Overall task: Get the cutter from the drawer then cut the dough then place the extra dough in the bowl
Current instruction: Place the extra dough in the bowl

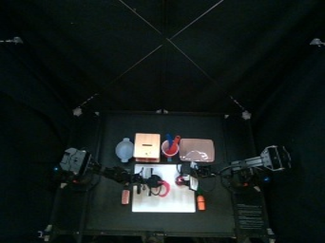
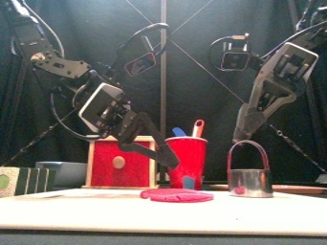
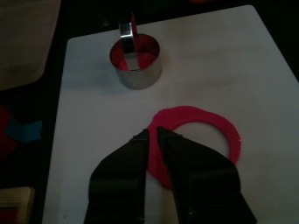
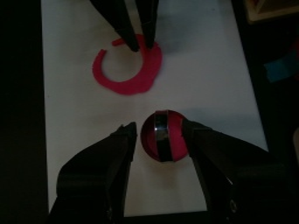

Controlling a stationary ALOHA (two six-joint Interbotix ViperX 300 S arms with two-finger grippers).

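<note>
A red dough ring (image 3: pixel 208 138) (image 2: pixel 177 195) lies flat on the white cutting board (image 3: pixel 233 61) (image 1: pixel 172 207), split open on one side in the right wrist view (image 4: pixel 126 77). My left gripper (image 3: pixel 156 150) (image 2: pixel 182 175) is above the ring's edge, its jaws part open. The round metal cutter (image 2: pixel 250 178) (image 3: pixel 138 63) stands on the board to the right, wire handle up, with a red dough disc inside (image 4: pixel 163 140). Above it hangs my right gripper (image 4: pixel 163 144) (image 2: pixel 244 129), open, its jaws on either side of the cutter without touching.
Behind the board stand the wooden box with its red drawer front (image 2: pixel 119 163) (image 1: pixel 152 145), the red cup (image 2: pixel 186 155) with a blue and a red knife, the blue-grey bowl (image 1: pixel 124 149) at the back left and the pink tray (image 1: pixel 199 149) at the back right.
</note>
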